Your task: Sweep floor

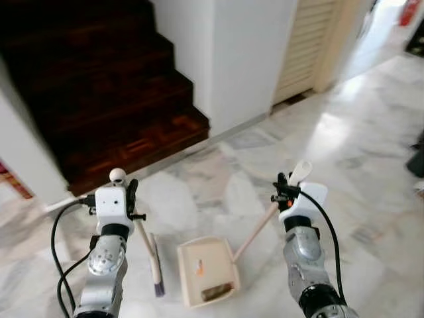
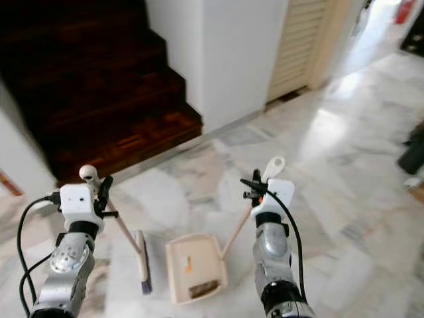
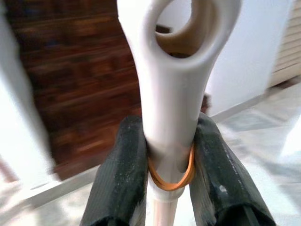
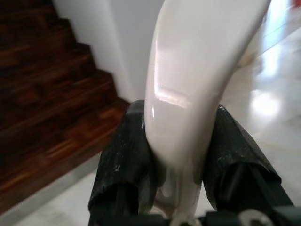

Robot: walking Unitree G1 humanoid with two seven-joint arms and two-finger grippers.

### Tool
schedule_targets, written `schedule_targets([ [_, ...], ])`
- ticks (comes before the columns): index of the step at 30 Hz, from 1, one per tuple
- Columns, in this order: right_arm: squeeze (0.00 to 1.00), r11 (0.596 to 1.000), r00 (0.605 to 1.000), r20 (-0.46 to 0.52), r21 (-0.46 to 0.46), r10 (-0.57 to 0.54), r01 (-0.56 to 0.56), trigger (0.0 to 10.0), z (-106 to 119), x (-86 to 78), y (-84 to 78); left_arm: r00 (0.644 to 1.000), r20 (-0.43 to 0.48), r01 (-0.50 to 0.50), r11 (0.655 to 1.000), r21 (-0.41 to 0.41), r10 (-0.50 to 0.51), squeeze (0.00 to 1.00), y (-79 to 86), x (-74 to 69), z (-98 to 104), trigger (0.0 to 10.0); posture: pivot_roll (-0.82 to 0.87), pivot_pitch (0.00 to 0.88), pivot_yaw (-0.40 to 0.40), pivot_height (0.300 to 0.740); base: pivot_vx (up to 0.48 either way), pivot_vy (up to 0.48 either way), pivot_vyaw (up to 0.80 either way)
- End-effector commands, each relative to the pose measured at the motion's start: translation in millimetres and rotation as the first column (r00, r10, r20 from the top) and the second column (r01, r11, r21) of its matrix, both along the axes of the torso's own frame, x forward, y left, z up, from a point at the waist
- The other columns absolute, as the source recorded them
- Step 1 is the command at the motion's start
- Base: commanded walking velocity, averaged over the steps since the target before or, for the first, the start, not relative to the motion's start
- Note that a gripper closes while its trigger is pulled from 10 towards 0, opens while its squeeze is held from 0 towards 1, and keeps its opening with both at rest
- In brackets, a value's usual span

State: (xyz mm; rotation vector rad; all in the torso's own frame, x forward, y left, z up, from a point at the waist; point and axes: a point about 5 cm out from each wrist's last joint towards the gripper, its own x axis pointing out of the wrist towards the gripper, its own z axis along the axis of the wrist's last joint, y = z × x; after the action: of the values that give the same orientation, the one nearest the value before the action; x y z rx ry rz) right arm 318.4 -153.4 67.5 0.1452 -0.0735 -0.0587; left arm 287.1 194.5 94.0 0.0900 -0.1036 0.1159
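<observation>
My left gripper [image 1: 130, 192] is shut on the white handle [image 3: 171, 89] of a small broom [image 1: 152, 254], whose brush head rests on the marble floor [image 1: 358, 165]. An orange rubber band [image 3: 170, 177] circles the handle between the fingers [image 3: 120, 174]. My right gripper [image 1: 283, 187] is shut on the long handle [image 4: 197, 80] of a cream dustpan [image 1: 207, 269]. The dustpan lies flat on the floor between my arms and holds a brown scrap [image 1: 217, 291] and an orange bit [image 1: 199, 267]. The brush head lies just left of the pan.
Dark wooden stairs [image 1: 99, 93] rise ahead on the left, flanked by white walls [image 1: 245, 59]. A louvred door [image 1: 308, 40] stands behind the wall on the right. A dark object [image 1: 417, 159] sits at the right edge. Open marble floor spreads to the right.
</observation>
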Motion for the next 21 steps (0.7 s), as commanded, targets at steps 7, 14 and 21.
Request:
schedule_targets([
  [7, 0.00, 1.000, 0.999, 0.032, 0.027, -0.006, 0.005, 10.0, 5.9, 2.5, 1.2, 0.999, 0.033, 0.002, 1.000, 0.014, -0.003, 0.00, 1.5, 0.7, 8.1, 10.0, 0.15, 0.028, 0.024, 0.740, 0.000, 0.288, 0.10],
  [14, 0.00, 1.000, 0.999, 0.031, 0.031, -0.005, 0.004, 10.0, 5.9, 2.5, 1.6, 0.999, 0.032, 0.002, 1.000, 0.016, -0.002, 0.00, 1.7, 0.9, 8.1, 10.0, 0.15, 0.030, 0.025, 0.740, 0.000, 0.287, 0.00],
  [21, 0.00, 1.000, 1.000, 0.031, 0.031, -0.002, 0.001, 10.0, 5.8, 2.6, 1.9, 0.999, 0.032, 0.003, 1.000, 0.016, -0.003, 0.00, 1.7, 0.9, 8.1, 10.0, 0.15, 0.031, 0.025, 0.740, 0.000, 0.288, 0.00],
])
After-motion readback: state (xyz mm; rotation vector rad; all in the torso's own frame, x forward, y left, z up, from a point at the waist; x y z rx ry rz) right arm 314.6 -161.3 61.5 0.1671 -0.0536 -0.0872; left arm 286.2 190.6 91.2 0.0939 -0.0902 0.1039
